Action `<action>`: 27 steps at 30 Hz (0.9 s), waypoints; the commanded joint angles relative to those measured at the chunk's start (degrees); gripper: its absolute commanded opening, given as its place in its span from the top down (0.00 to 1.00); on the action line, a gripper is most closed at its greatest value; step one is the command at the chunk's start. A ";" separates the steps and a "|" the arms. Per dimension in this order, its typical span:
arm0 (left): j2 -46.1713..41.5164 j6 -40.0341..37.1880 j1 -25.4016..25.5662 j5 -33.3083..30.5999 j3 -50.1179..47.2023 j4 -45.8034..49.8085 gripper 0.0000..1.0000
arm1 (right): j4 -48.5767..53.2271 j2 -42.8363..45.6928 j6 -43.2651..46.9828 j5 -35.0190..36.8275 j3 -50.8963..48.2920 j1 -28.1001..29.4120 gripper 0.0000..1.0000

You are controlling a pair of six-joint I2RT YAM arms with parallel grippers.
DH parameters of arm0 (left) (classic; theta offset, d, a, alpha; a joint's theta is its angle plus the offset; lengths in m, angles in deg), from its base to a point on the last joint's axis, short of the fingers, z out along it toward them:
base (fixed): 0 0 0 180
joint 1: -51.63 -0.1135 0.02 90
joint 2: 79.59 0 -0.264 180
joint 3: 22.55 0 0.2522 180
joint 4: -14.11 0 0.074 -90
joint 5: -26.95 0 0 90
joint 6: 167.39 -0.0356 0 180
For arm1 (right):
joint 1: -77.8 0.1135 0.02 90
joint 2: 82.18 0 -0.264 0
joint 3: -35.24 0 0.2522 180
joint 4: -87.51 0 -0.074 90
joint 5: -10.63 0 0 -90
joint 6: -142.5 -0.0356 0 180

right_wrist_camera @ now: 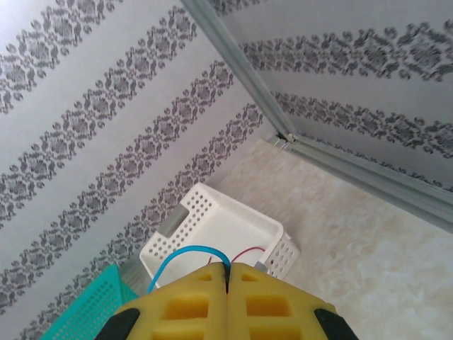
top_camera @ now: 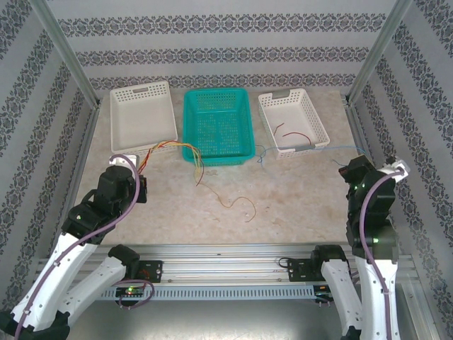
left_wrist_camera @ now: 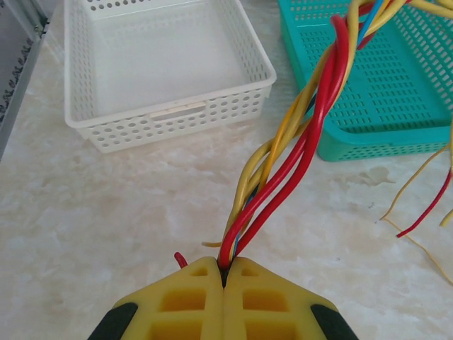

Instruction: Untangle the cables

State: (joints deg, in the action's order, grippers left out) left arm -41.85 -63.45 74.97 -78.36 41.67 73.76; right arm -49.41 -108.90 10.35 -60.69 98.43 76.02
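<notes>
Cables (left_wrist_camera: 297, 142) pinched at the near end in the left gripper (left_wrist_camera: 224, 273), yellow fingers pressed shut on a twisted bundle of red, yellow and blue strands. Seen from above, left gripper (top_camera: 144, 178) raised over the marbled table (top_camera: 297, 212) at the near left, with the bundle stretched from it toward the front left corner of the teal basket (top_camera: 190, 127) and over its rim. Loose yellow and red ends (top_camera: 237, 202) trailing across the table in front of that basket, near the middle.

On the other side, right gripper (right_wrist_camera: 227, 273) closed tight on a single blue cable (right_wrist_camera: 184, 252), which arcs out to the left of the fingertips. From above, right gripper (top_camera: 345, 168) at the near right, the blue cable (top_camera: 311, 148) a thin line in the air, across the front rim of the right white basket (top_camera: 294, 95), reaching toward the teal one. Two red strands (top_camera: 290, 132) lying inside the right white basket. At the far left, left white basket (top_camera: 141, 91) just beside the teal basket.
</notes>
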 commanded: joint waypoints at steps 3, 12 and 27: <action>-2.25 2.00 -1.38 -6.13 0.16 0.31 1.00 | 3.47 2.09 -1.69 7.47 1.01 -0.50 1.00; -8.11 2.94 -2.26 -12.24 -0.45 -0.14 1.00 | 5.96 4.13 -4.29 10.86 -0.47 -0.50 1.00; -5.84 4.22 -2.32 -0.67 1.51 -3.08 1.00 | -3.77 -5.20 -1.63 -15.03 -0.19 -0.54 1.00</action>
State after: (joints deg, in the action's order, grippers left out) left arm -49.70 -60.78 73.26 -85.79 41.39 73.39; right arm -47.26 -109.51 6.83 -61.96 98.19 75.64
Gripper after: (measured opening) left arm 0.045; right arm 0.043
